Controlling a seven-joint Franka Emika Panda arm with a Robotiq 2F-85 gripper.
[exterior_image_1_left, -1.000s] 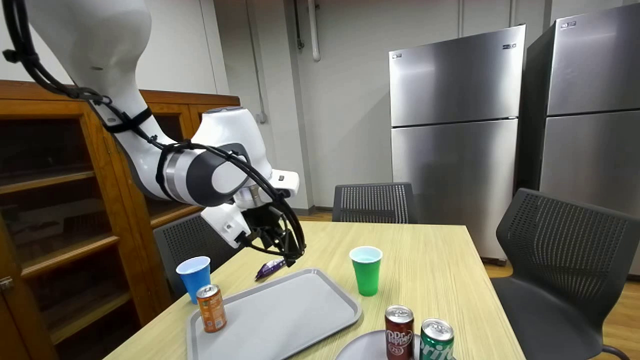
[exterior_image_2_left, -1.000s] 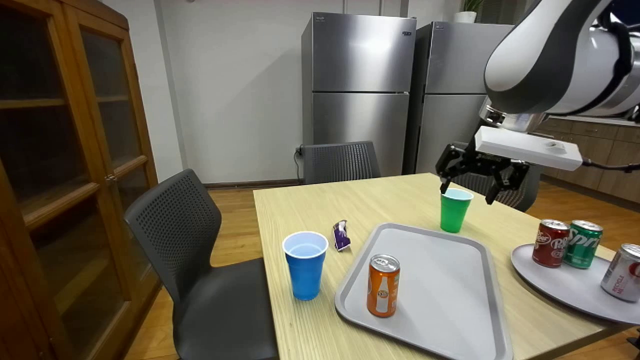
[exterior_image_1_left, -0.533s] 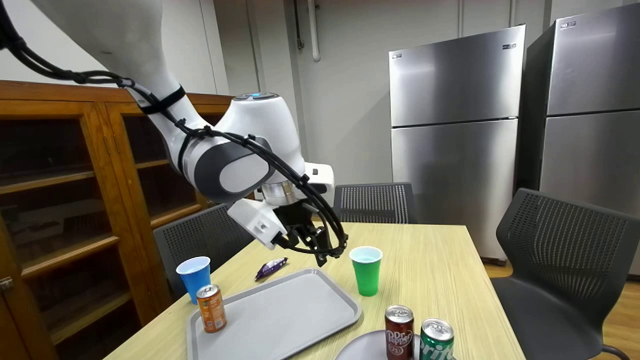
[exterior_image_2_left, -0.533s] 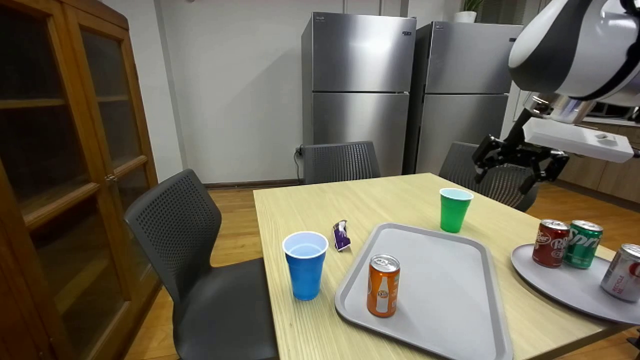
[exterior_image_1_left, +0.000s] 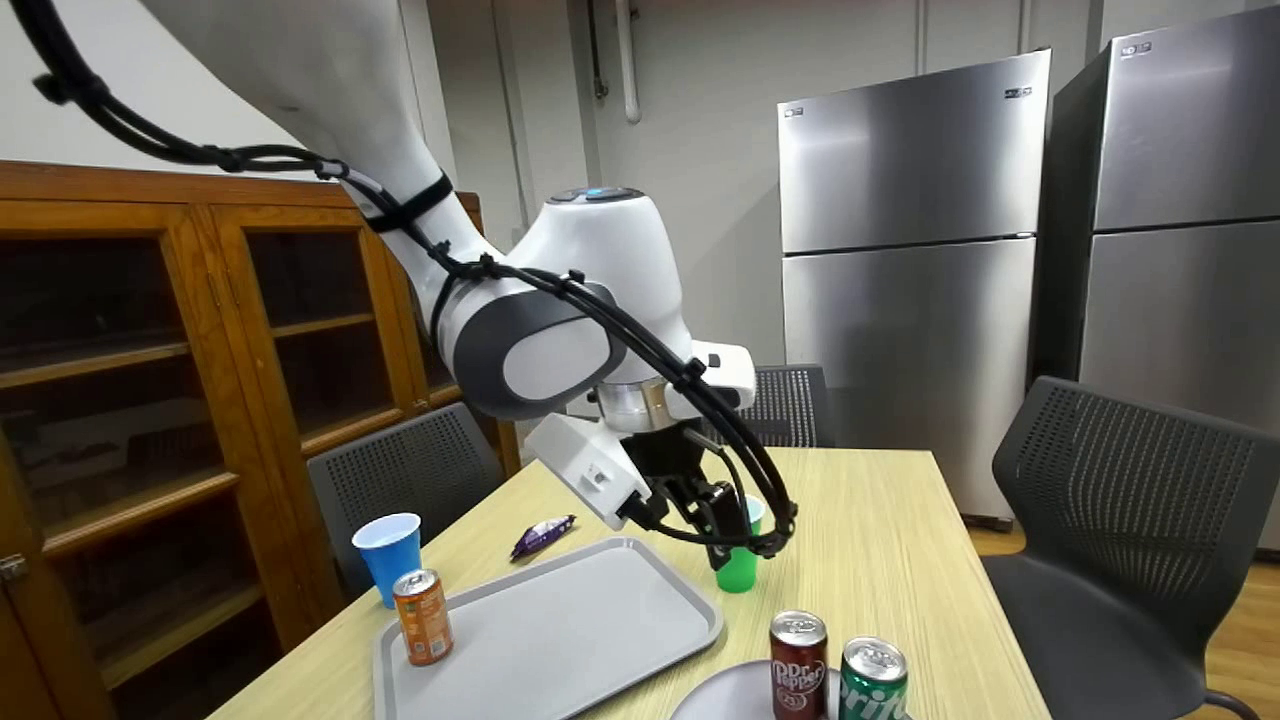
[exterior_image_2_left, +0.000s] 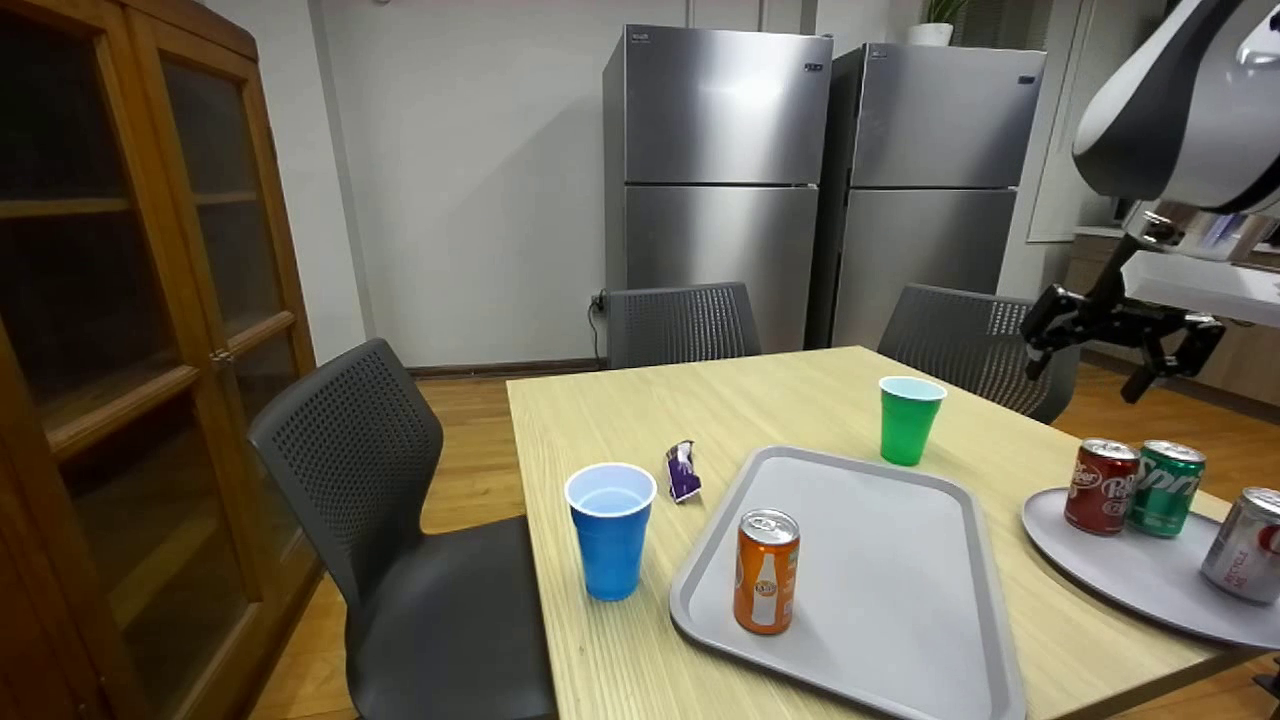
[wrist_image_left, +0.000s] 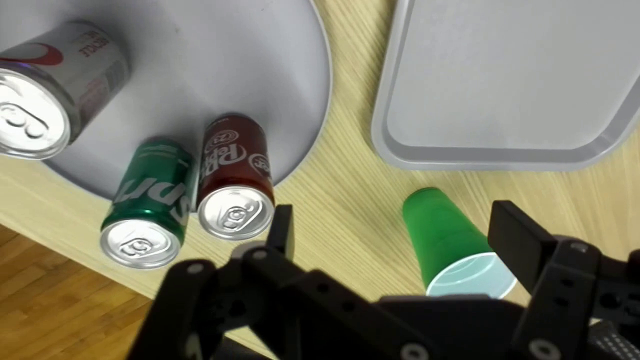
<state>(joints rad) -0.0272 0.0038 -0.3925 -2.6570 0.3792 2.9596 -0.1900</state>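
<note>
Gripper (exterior_image_2_left: 1083, 382) shifted toward the red can (exterior_image_2_left: 1101, 490), jaws wide. In an exterior view it partly hides the green cup (exterior_image_1_left: 737, 573); wrist view shows pale interior.

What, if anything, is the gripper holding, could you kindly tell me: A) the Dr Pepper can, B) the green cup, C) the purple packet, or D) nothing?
D: in an exterior view, the gripper hangs with open jaws and nothing between them, while the green cup, the Dr Pepper can and the purple packet all sit lower, apart from it.
</note>
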